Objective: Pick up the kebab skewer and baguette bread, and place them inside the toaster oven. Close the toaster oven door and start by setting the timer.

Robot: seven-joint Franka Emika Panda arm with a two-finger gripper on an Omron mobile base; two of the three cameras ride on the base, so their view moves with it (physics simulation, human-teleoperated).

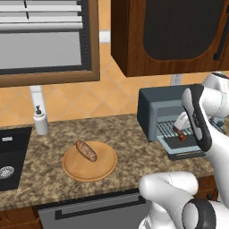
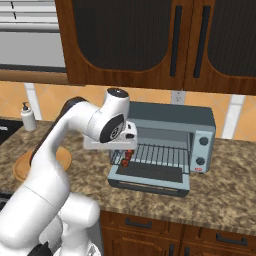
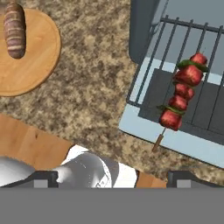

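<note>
The gripper (image 2: 125, 150) is hanging open over the toaster oven (image 2: 165, 145), its kebab skewer (image 3: 183, 89) lying freed on the wire rack (image 3: 175, 57), while the baguette bread (image 1: 86, 150) is waiting on the wooden plate (image 1: 100, 170)

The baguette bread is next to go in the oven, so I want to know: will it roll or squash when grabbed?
The baguette bread is a rounded oblong lying loose on the flat wooden plate, so a sideways nudge could probably roll it. Its slashed crust looks firm, so it likely stays stiff, though hard squeezing may dent it. It seems light for its size.
</note>
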